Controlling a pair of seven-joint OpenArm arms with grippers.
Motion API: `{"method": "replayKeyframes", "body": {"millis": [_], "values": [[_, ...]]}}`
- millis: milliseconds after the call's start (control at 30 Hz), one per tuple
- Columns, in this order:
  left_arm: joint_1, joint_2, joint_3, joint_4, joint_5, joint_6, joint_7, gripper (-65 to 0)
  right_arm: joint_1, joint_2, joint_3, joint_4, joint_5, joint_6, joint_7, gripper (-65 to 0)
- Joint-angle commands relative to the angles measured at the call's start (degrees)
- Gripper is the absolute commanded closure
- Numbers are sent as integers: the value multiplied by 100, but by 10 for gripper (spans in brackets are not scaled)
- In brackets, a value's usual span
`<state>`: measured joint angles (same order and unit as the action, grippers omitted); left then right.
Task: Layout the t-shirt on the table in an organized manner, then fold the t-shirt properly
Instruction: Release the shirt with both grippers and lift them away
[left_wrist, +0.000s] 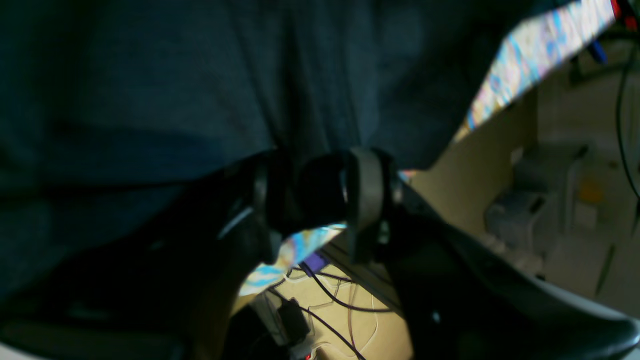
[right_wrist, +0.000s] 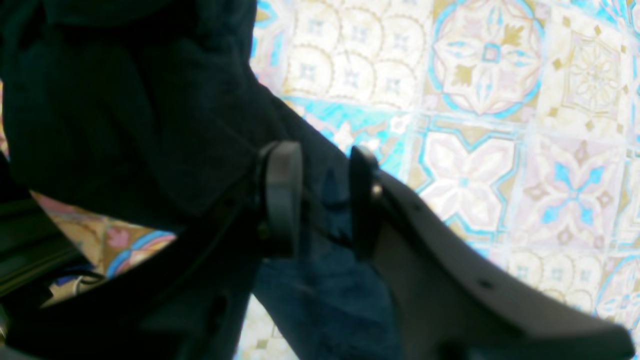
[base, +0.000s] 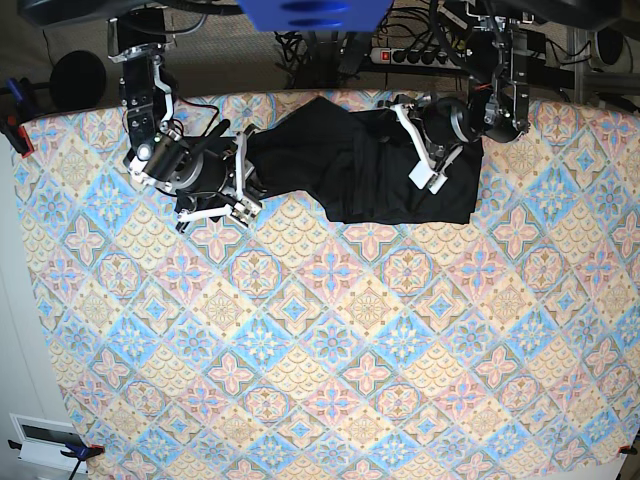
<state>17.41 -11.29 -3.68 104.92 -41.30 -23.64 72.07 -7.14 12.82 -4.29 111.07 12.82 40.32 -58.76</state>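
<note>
Black t-shirt (base: 350, 170) between both end effectors

Two black arms, dark hardware with white trim.
Left gripper (base: 425, 150): black body, white finger plates along the sides. Right gripper (base: 240, 180): same build, white plates with small dark fasteners. Right wrist view: fingers (right_wrist: 284, 195) have rounded matte dark-grey pads; the second one is fixed to a smooth dark shell by a small bright screw, plus a few recessed holes in the shell. Left wrist view: pads (left_wrist: 367, 192) grey, curved, a pale streak on the housing. Black cables trail from both arms at the far edge.
</note>
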Motion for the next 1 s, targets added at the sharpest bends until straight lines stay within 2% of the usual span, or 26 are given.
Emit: {"method": "replayKeyframes", "body": {"millis": [0, 133, 300, 400, 467, 600, 733, 967], "values": [[-49, -36, -49, 88, -86, -23, -56, -164, 41, 68, 240, 107, 24, -32, 70, -159], [-40, -36, -638, 123, -244, -41, -64, -140, 67, 50, 1181, 98, 24, -32, -291, -160], [-57, -27, -1878, 105, -1395, -41, -73, -138, 67, 50, 1990, 89, 32, -32, -660, -163], [-66, -27, -2335, 97, -1659, -41, -73, -137, 76, 41, 2192, 54, 41, -32, -853, -191], [-75, -27, -2397, 79, -1642, -41, -73, -137, 76, 41, 2245, -69, 208, -32, -924, -204], [-75, -27, -2405, -220, -1659, -41, -73, -137, 76, 68, 2412, -535, 1254, -32, -941, -206], [-75, -27, -2414, -589, -1686, -41, -73, -137, 76, 68, 2570, -1520, 2081, -32, -906, -208], [-75, -27, -2414, -607, -1686, -41, -73, -137, 76, 68, 2579, -2206, 2555, -32, -880, -221]]}}
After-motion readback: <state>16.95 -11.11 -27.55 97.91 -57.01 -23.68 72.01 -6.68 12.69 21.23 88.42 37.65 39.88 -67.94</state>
